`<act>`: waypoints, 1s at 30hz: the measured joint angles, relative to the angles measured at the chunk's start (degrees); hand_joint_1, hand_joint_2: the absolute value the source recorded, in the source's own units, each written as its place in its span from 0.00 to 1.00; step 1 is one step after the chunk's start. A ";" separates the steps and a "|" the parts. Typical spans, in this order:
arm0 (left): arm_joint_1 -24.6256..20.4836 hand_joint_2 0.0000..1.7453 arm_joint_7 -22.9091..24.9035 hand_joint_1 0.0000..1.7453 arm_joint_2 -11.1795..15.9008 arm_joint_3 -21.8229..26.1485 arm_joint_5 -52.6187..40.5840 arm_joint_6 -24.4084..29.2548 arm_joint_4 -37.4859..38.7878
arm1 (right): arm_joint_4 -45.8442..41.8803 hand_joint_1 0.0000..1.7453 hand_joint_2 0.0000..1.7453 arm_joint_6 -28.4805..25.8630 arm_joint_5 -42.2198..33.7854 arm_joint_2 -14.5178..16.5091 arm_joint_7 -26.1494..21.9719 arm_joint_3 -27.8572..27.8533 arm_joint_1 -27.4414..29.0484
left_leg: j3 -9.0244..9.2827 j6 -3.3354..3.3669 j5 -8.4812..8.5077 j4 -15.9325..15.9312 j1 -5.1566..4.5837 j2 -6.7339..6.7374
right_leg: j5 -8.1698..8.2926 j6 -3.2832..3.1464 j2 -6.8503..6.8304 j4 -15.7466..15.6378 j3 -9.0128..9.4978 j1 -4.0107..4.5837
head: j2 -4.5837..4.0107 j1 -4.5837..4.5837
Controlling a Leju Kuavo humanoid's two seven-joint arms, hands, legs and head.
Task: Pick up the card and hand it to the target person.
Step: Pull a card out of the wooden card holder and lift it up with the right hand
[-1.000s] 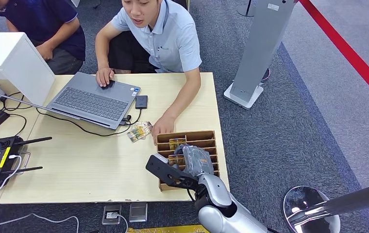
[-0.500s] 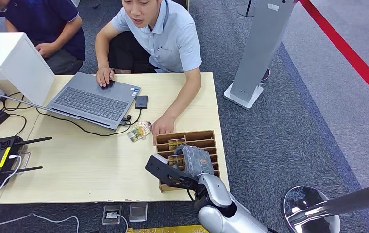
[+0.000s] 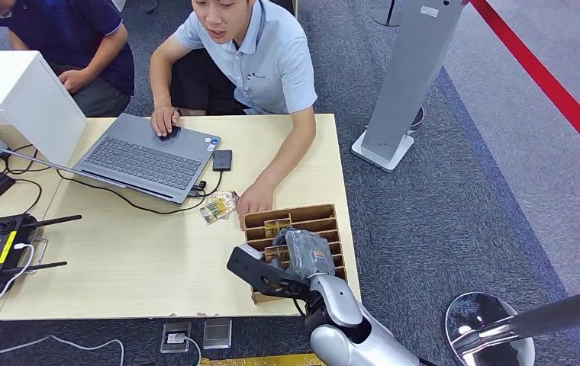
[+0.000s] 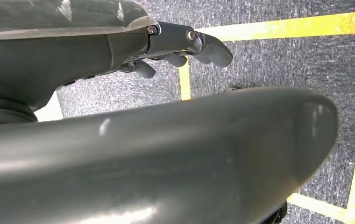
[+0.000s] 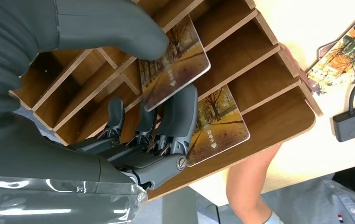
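Right robot hand [image 5: 133, 135] pinching a card [image 5: 173, 65] (lower edge hidden by fingers [image 5: 180, 116]) over the slotted box [image 5: 259, 70].

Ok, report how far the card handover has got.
Reach done: the right hand is in the brown slotted wooden card rack. In hand: thumb and fingers pinch an autumn-tree picture card standing in its slot. Left: lift it out, pass it to the person in the light blue shirt.

R hand [image 5: 133, 135] pinching card [image 5: 173, 63], over wooden rack [image 5: 259, 56]
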 joint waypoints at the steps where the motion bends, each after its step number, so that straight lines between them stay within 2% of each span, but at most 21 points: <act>1: 0.00 0.00 0.02 0.00 0.00 0.00 0.02 0.04 0.00 | 0.05 0.53 1.00 0.05 0.00 0.01 -0.04 0.02 0.00 | 0.00 0.00 0.00 0.00 0.00 0.00 | 0.00 0.00 0.00 0.00 0.00 0.00 | 0.00 0.00; 12: 0.00 0.00 0.12 0.00 0.00 0.01 0.05 0.10 0.00 | 0.21 0.63 1.00 0.32 -0.01 0.03 -0.12 0.13 -0.04 | 0.01 0.00 0.00 0.00 0.00 0.00 | 0.00 0.00 0.00 0.00 0.02 0.00 | 0.00 0.01; 16: 0.00 0.00 0.11 0.00 0.00 0.01 0.05 0.15 0.00 | 0.27 0.76 1.00 0.33 -0.02 0.03 -0.16 0.13 -0.06 | 0.01 0.00 0.00 0.00 0.00 -0.01 | 0.00 0.00 0.00 0.00 0.02 0.00 | 0.00 0.00; 21: 0.00 0.00 0.11 0.00 0.00 0.01 0.05 0.16 0.00 | 0.39 0.78 1.00 0.30 -0.07 0.01 -0.18 0.11 -0.11 | 0.00 0.00 0.00 0.00 0.00 0.00 | 0.00 0.00 0.00 0.00 0.01 0.00 | 0.00 0.01; 26: 0.00 0.00 0.12 0.00 0.00 0.01 0.15 0.16 0.00 | 0.61 1.00 1.00 0.20 -0.23 0.02 -0.21 0.13 -0.06 | 0.01 0.00 0.00 0.00 0.00 0.00 | 0.00 0.00 0.00 -0.01 0.01 0.00 | 0.00 -0.01; 30: 0.01 0.00 -0.06 0.00 0.00 0.02 1.18 -0.12 0.00 | 0.80 1.00 1.00 0.02 -0.25 0.01 -0.44 0.13 -0.04 | 0.02 0.00 0.00 0.00 0.00 0.00 | 0.00 0.00 0.00 0.00 0.02 0.00 | 0.00 -0.02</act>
